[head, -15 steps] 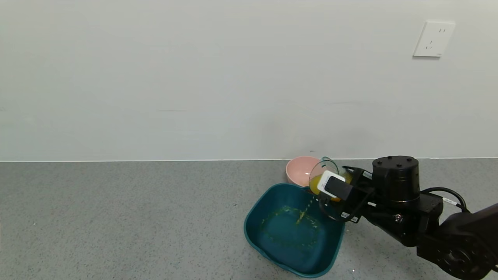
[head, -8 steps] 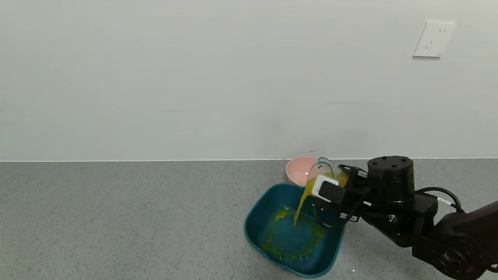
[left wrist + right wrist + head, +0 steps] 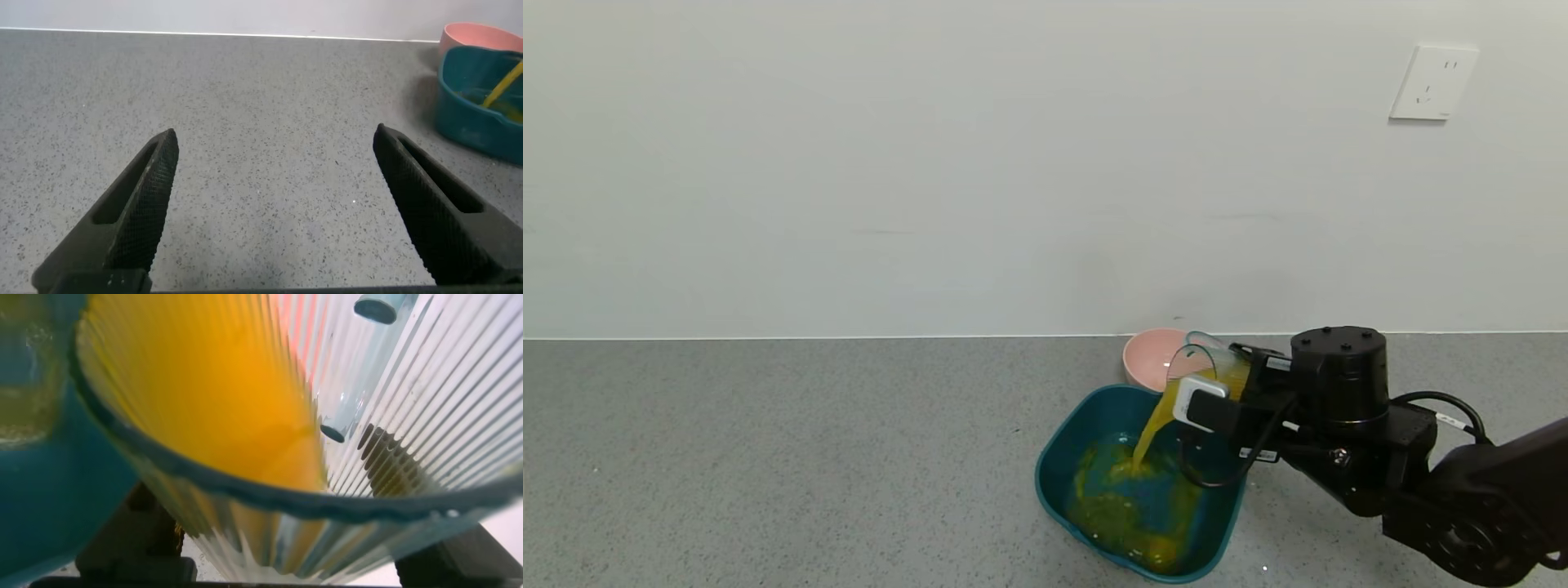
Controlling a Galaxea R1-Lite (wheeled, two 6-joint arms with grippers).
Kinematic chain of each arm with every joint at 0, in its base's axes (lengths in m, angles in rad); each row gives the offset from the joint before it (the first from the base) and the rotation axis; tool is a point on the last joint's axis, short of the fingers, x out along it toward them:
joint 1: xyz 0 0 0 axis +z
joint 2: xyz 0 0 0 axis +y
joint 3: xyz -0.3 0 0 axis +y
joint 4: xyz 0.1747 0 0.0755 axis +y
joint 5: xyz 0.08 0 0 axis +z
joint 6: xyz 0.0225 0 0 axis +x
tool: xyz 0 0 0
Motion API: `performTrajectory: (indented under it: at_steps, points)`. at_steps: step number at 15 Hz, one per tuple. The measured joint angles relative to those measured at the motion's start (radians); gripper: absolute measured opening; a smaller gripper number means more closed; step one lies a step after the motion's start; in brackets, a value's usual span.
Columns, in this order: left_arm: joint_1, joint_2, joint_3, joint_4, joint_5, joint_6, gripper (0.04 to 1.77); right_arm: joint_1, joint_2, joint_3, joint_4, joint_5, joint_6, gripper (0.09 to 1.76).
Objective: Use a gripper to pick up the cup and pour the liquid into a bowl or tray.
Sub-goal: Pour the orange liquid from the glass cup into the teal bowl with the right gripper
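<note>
While the grey speckled countertop (image 3: 768,457) lies bare across its whole left and middle, the right end is crowded: a dark teal square plastic tub (image 3: 1054,482) with rounded corners sits near the front edge, and a smaller round pink bowl (image 3: 1147,359) stands just behind it, against the white wall (image 3: 931,163). The right gripper (image 3: 1217,384), black with a small white box and cables, is clamped tight on the translucent blue-grey ribbed plastic cup (image 3: 1205,355), which is tipped steeply with its mouth over the tub's back edge. Opaque orange-yellow liquid (image 3: 1152,429) runs from the rim in a stream and pools across the tub floor. In the right wrist view, the cup (image 3: 392,416) fills the picture, liquid (image 3: 221,400) sliding toward its lip. The left gripper (image 3: 274,196) hovers low over bare counter well to the left of the tub (image 3: 482,122), its fingers spread wide around nothing.
</note>
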Motion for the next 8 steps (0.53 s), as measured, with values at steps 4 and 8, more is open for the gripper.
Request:
performTrajectory:
  at_steps: [4,8]
  points:
    - [0.0,0.0,0.0,0.0,0.0,0.0,1.72,-0.003,0.001,-0.004,0.001,0.0,-0.04,1.37]
    - [0.0,0.0,0.0,0.0,0.0,0.0,1.72,0.0,0.003,-0.004,0.001,0.0,-0.083,1.37]
